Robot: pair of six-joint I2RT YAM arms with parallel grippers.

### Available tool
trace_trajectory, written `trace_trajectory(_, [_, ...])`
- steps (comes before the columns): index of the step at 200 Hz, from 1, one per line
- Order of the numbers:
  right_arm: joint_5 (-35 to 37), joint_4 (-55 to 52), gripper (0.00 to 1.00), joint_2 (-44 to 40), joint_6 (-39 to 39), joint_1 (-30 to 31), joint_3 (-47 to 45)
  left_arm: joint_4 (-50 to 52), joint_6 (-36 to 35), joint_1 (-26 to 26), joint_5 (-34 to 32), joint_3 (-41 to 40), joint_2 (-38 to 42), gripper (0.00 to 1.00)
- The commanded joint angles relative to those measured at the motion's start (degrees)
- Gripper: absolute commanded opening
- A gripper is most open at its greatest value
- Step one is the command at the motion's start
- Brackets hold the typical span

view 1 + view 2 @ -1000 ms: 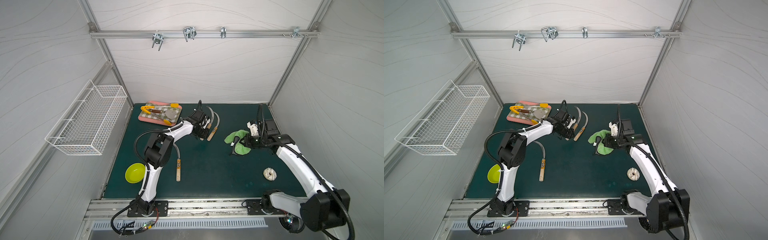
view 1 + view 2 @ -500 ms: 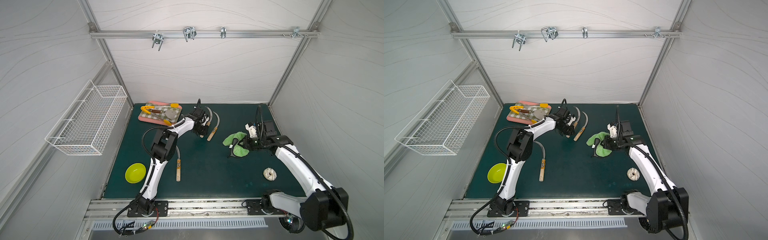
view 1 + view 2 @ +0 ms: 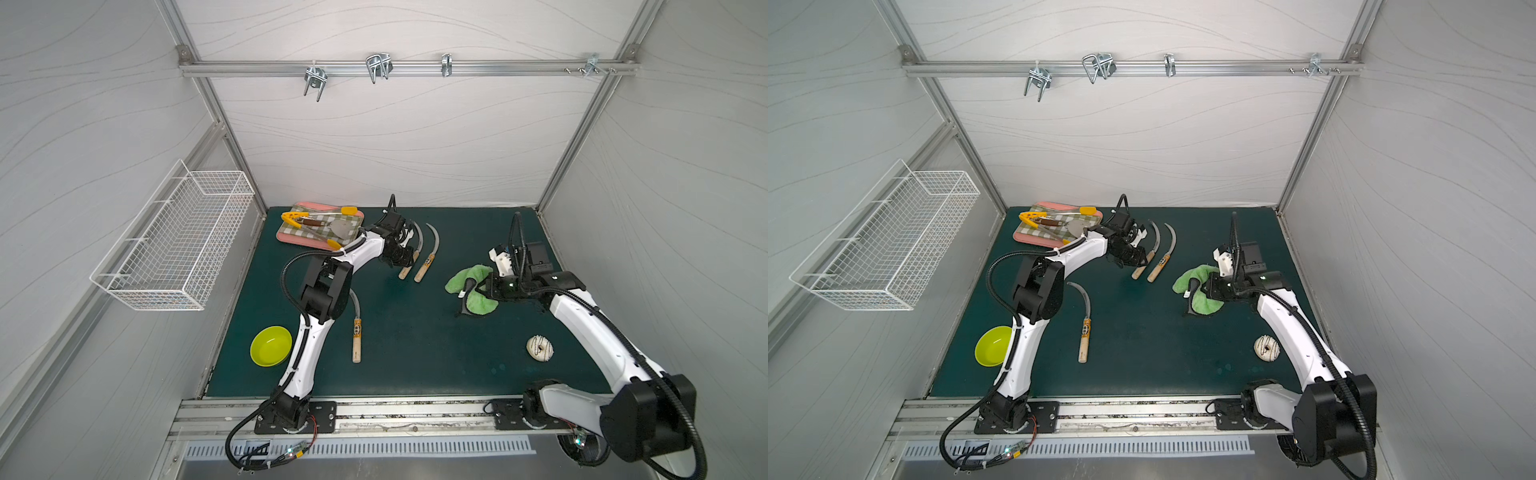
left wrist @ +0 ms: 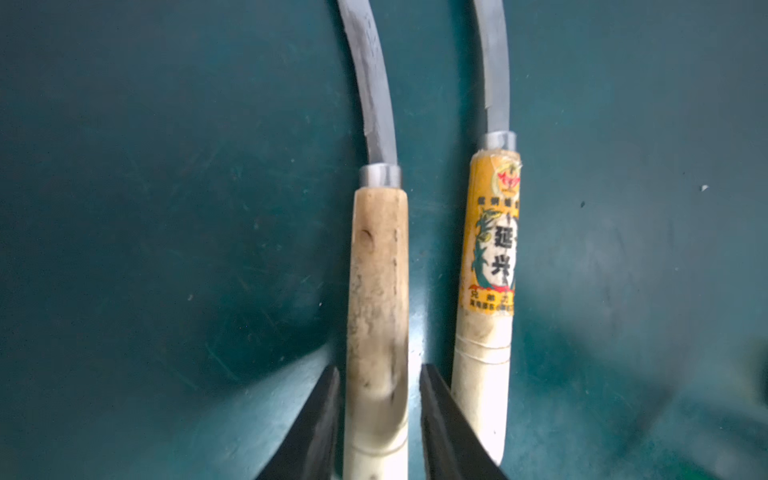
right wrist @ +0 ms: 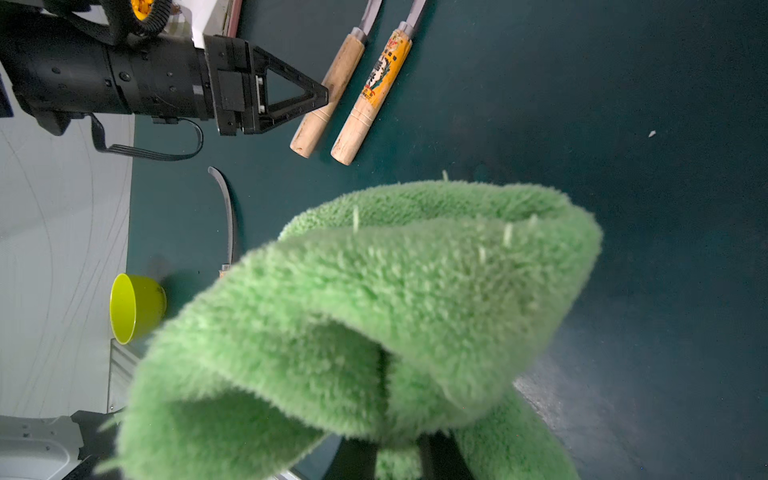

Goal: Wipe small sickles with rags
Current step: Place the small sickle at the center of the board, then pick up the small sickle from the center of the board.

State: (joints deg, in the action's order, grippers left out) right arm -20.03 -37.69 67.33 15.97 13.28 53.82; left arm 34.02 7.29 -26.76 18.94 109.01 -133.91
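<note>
Three sickles (image 3: 356, 332) on green mat (image 3: 415, 357) (white-walled booth (image 3: 395, 145)); left hand (image 4: 379, 399) parted astride handle (image 4: 376, 291), right hand (image 3: 482, 289) pinching rag (image 3: 467, 276).

Two sickles (image 3: 424, 266) parallel, third sickle (image 3: 357, 332) apart; green rag (image 3: 459, 281) bunched.

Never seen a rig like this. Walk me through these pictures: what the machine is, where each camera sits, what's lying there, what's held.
Two white robot arms stand at a green mat. Two pictures look down from above; two come from cameras on the arms' wrists. The right pincer is shut on a green rag. The left pincer straddles the plain-handled sickle, jaws slightly apart from it, beside a labelled sickle. A third sickle, a yellow-green bowl, a doughnut and a tray of utensils also lie on the mat.
</note>
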Motion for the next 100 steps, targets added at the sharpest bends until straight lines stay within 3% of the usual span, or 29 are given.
trace_trajectory(1, [-0.7, -0.7, 0.12, -0.8, -1.6, 0.3, 0.9, -0.3, -0.2, 0.5, 0.6, 2.4, 0.1, 0.37])
trace_trajectory(48, [-1.6, -1.1, 0.12, -2.1, -1.9, 0.3, 1.3, -1.2, -0.1, 0.6, -3.6, -3.0, 10.9, 0.38])
trace_trajectory(100, [-1.5, -2.1, 0.13, -3.0, -2.0, 0.1, 1.7, -5.8, 8.3, -0.7, -10.4, -29.0, 33.9, 0.39])
